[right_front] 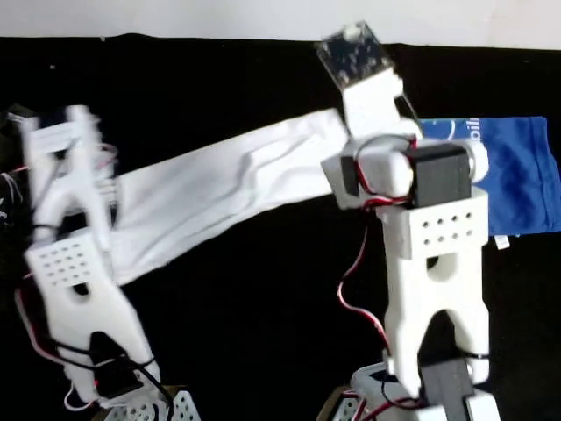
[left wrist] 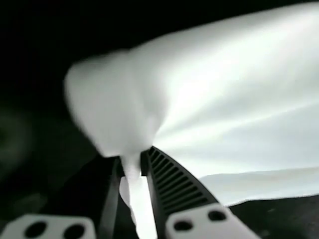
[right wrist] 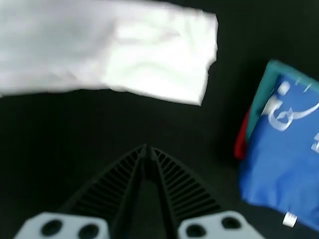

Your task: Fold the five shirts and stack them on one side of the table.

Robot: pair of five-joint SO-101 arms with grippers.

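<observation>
Black worktop (right_front: 263, 333); left fingers (left wrist: 174, 184) clamped on white fabric shirt (right_front: 228, 184), held taut for folding; right fingers (right wrist: 184, 186) closed, empty, near folded blue shirt (right_front: 517, 175).

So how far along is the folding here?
Done: a blue shirt tops a stack showing teal and red edges. In hand: the left end effector grips the white shirt, a long strip; the right end effector is shut, empty. Left: finish folding, stack it.
</observation>
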